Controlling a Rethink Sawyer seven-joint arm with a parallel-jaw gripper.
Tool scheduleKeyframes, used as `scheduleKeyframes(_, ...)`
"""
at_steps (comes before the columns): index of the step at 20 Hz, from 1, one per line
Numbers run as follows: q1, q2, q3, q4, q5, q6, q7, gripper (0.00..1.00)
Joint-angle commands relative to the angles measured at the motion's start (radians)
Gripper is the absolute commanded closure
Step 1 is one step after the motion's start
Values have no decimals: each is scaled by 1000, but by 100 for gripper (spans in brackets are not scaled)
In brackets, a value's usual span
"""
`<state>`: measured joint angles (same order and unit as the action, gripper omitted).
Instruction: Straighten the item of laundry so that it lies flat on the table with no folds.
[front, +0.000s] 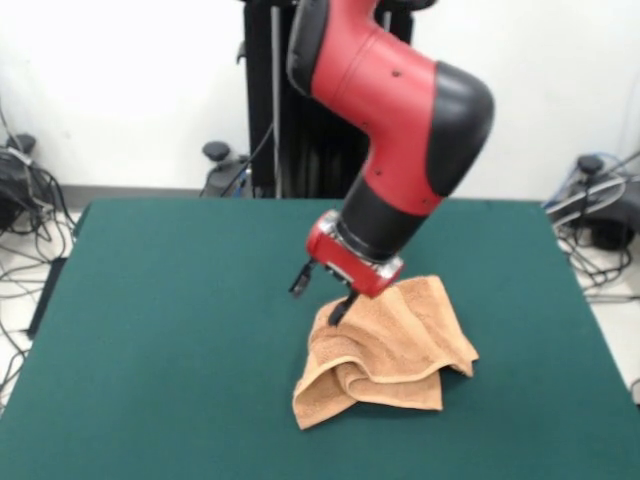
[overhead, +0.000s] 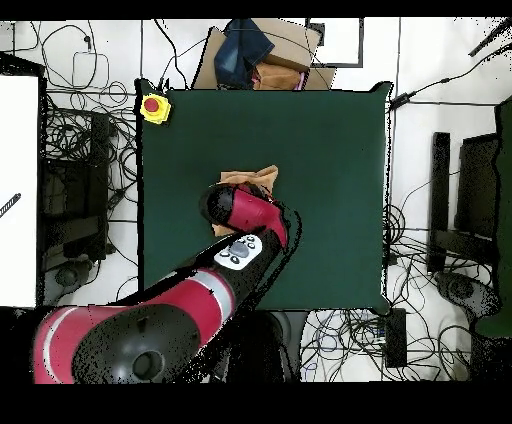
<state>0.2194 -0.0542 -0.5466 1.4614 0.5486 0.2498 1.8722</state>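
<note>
Lying crumpled near the middle of the dark green table (front: 180, 330), the orange-tan towel (front: 395, 350) is far from flat: its near edge curls under in thick rolls and ridges run across its top. The red arm's gripper (front: 322, 296) sits at the towel's upper edge, one dark finger (front: 340, 310) touching the cloth, though it is open and does not grip the fabric. By this look, nearly all the straightening remains.

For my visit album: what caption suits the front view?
Red robot arm lowers its claw onto a crumpled orange-tan towel on a green table.
</note>
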Motion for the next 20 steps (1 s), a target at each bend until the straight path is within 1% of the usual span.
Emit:
scheduleKeyframes(1,6,30,65,-79,93,-22,298,0)
scheduleKeyframes(4,32,23,60,-127,84,30,282,0)
scheduleKeyframes(6,48,45,43,-179,85,67,285,0)
scheduleKeyframes(11,86,134,-55,-297,129,190,386,0)
scheduleKeyframes(13,92,156,-91,-318,143,234,419,0)
scheduleKeyframes(15,83,162,-99,-315,148,246,418,0)
scheduleKeyframes(17,72,180,-136,-327,154,288,442,0)
scheduleKeyframes(20,35,176,-130,-315,164,320,455,0)
